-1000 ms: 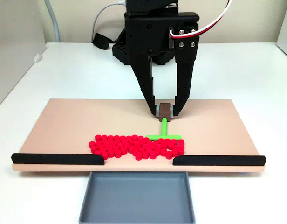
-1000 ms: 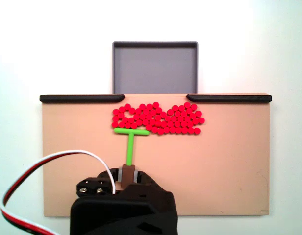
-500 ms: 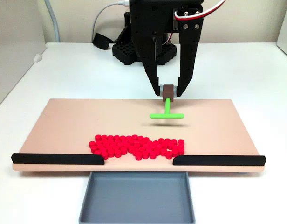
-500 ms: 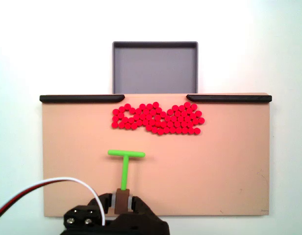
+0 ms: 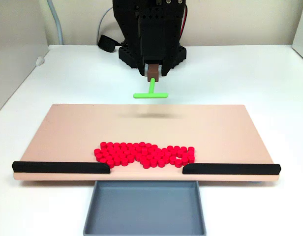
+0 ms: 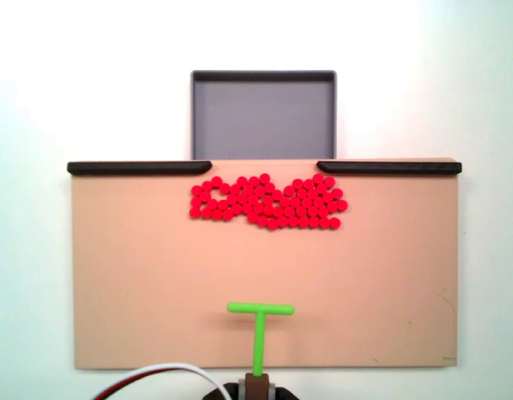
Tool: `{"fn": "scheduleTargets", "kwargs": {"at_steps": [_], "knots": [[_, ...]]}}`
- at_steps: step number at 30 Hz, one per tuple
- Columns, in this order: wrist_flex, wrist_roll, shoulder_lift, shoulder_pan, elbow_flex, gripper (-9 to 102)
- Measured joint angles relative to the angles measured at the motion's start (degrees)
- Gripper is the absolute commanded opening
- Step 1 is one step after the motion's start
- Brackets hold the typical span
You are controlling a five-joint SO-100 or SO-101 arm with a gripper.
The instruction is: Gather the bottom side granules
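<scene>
Left bar: a black bar lies along the near edge of the tan board in a fixed view; in the other fixed view the same bar sits at the board's far edge.
Granules: the red granules lie in one tight band on the board, just behind the gap between the two bars; seen from above, the granules stretch from about the gap's left end to a little past its right end, close to the bars but short of the edge.
Tray: a grey tray stands on the white bench against the board, lined up with the gap — its floor bare.
Tool: a green T-shaped tool hangs in the air above the board's back edge, crossbar down, well apart from the granules; from above, the tool shows near the board's lower edge.
Jaws: the gripper holds the tool's brown handle block — jaws closed on it.
Right bar: a second black bar mirrors the first.
</scene>
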Motion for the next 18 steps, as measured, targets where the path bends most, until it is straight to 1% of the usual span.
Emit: {"fn": "scheduleTargets", "kwargs": {"at_steps": [6,18], "knots": [[0.00,-3.16,0.97,2.11,0.00,0],[0.00,-3.52,0.97,2.64,0.00,0]]}}
